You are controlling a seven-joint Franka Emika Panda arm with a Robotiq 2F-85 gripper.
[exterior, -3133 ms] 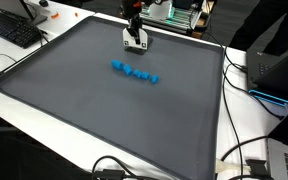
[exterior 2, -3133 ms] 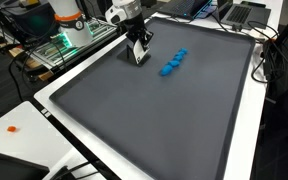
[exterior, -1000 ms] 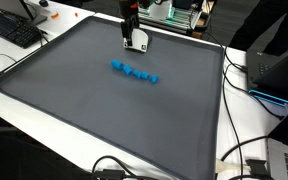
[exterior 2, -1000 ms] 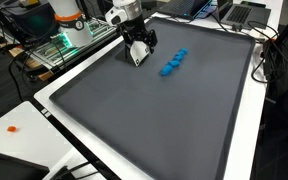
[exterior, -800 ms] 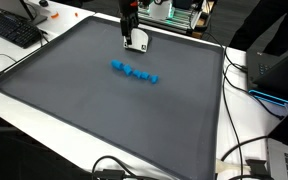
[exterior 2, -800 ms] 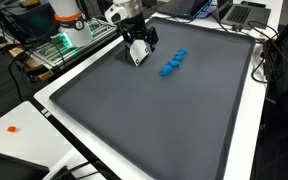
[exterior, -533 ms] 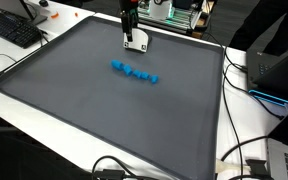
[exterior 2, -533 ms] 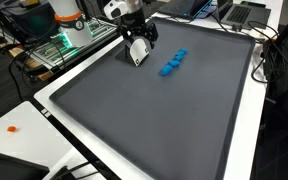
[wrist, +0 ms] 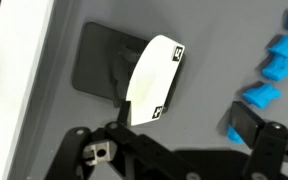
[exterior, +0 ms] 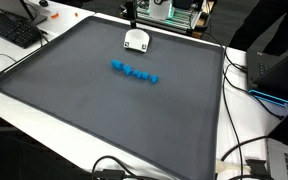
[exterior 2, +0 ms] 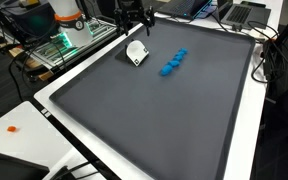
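While jaws hang wide, holding nothing, white piece (wrist: 154,80) lies on counter (exterior: 84,110) just below them, untouched. Blue blocks (wrist: 274,70) off to jaws' side. Piece looks light, stiff, smooth, maybe slippery: pinch across narrow width, mid-length.

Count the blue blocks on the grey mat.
5 blue blocks, in one diagonal row on the grey mat, near the white card; they sit close together, so one may be miscounted.

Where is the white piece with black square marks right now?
The white curved piece with black square marks sits near the far edge of the dark grey mat in an exterior view, apart from the row of small blue blocks.
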